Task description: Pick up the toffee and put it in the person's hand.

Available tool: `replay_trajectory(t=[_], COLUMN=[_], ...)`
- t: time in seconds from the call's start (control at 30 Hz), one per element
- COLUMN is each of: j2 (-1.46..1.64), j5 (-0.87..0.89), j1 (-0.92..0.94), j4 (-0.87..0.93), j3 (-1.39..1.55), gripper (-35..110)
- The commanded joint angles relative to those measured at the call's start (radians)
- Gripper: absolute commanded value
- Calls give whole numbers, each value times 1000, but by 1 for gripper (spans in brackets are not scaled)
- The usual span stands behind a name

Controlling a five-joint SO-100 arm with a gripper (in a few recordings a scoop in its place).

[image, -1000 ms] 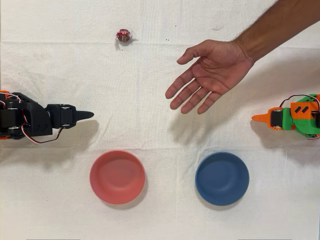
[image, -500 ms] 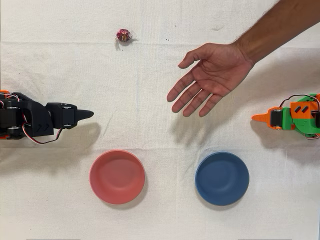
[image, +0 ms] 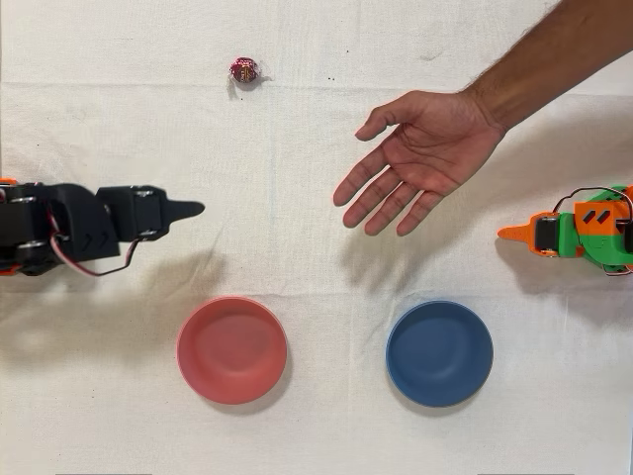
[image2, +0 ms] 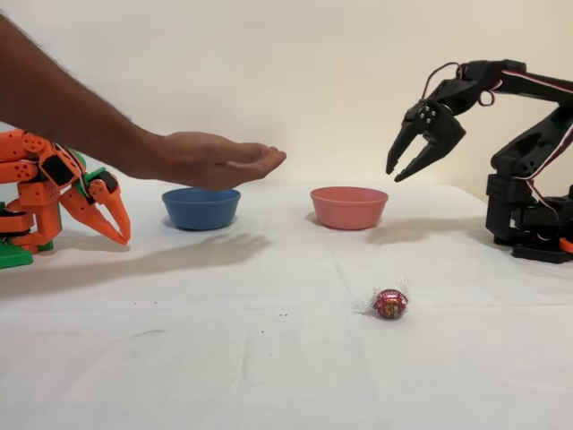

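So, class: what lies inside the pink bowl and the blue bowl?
Nothing: overhead, the pink bowl and blue bowl are empty. The toffee lies on the cloth.

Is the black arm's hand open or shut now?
Barely open: in the fixed view, the black arm's hand shows two fingers with a small gap, holding nothing.

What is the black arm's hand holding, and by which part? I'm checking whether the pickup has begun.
Nothing. The hand is barely open and raised in the air, empty. The toffee lies on the cloth, untouched. The person's hand is empty too.
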Motion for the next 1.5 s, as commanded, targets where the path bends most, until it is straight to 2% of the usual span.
replay_trajectory(t=[0.0,0.33,0.87,1.47], j2=[-107,-439,-773,-1058], j5=[-5,3,-6,-21], j1=[-66,-204,-365,-454], j4=[-3,-46,-23,40], j3=[-158,-397,-630,-873], gripper=[6,9,18,19])
